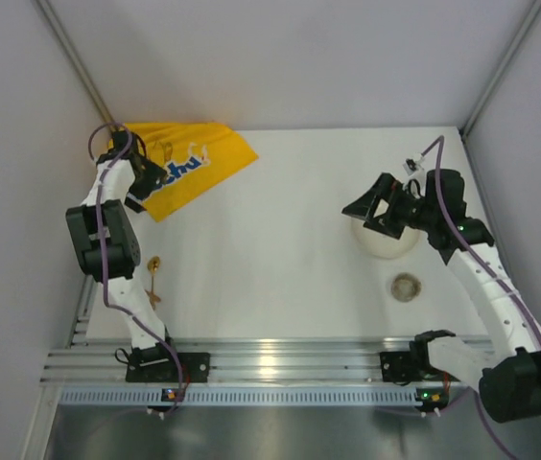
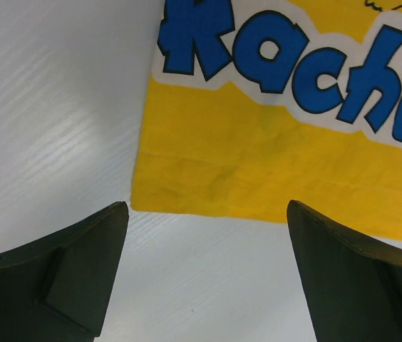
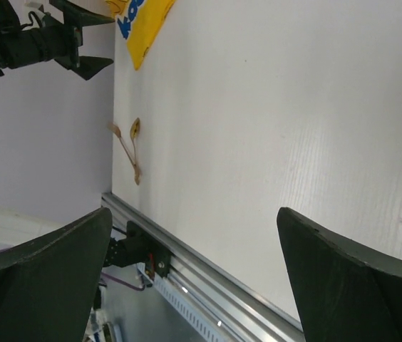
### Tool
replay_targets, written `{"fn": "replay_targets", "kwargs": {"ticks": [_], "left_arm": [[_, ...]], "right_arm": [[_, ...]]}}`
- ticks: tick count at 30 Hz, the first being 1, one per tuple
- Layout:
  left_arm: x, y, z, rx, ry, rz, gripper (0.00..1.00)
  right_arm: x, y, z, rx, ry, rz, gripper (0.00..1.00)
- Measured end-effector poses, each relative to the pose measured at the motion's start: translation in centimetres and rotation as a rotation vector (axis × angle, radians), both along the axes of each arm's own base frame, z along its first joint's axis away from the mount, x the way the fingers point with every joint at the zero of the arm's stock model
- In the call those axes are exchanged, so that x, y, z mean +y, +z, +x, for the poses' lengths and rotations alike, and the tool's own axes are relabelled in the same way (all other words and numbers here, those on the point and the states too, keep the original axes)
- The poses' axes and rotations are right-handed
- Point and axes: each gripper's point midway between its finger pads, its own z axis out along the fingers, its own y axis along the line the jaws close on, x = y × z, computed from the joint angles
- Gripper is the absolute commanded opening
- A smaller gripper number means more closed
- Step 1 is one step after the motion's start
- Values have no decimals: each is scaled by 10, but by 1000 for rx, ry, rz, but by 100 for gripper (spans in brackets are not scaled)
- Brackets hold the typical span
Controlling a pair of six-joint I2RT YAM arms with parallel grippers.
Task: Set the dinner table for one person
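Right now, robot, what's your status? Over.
Both open, empty: left jaws at yellow mat edge, right jaws near plate. The dinner table not set yet. Nothing in the way.

Bright, even light, faint shadows.
Glare is seen on the metal rail (image 1: 270,362) at 6 o'clock overhead; the dinner table (image 2: 51,121) is sheened at 10 o'clock, left wrist view.

Top camera looks down; wrist views share the yellow mat (image 2: 279,178), left close, right far.
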Motion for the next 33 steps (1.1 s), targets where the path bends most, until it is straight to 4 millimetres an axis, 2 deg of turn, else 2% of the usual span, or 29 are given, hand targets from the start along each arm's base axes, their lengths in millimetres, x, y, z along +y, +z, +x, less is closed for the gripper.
{"fn": "replay_targets", "kwargs": {"ticks": [2,8,11,15,16,18,19,21,28,31,33], "left_arm": [[5,-11,-1,16,17,-26,97],[-6,-57,-3,102,30,-99,96],[-7,-57,3,83,36,-115,95],[-6,-59,7,79,45,-124,64],[-6,-60,9,79,47,-126,46],[-5,-62,15,68,51,-136,29],[-6,-63,19,62,45,-145,12],[-9,-65,25,51,39,-170,0],[-27,-63,37,25,-13,-191,0],[-52,-60,39,31,-68,-183,0],[-77,-55,43,30,-126,-178,0]], "right_arm": [[-3,-8,4,29,-9,-6,100],[-7,-23,17,97,-16,-12,100],[-5,-29,23,123,-5,-10,100],[-4,-38,26,164,6,-5,100],[-4,-40,26,169,7,-4,100],[-4,-41,27,174,9,-2,100],[-4,-41,27,174,10,-1,100],[-4,-40,27,175,11,5,100],[-4,-39,26,176,19,16,100],[-4,-38,25,176,23,18,100],[-4,-38,25,175,25,18,100]]}}
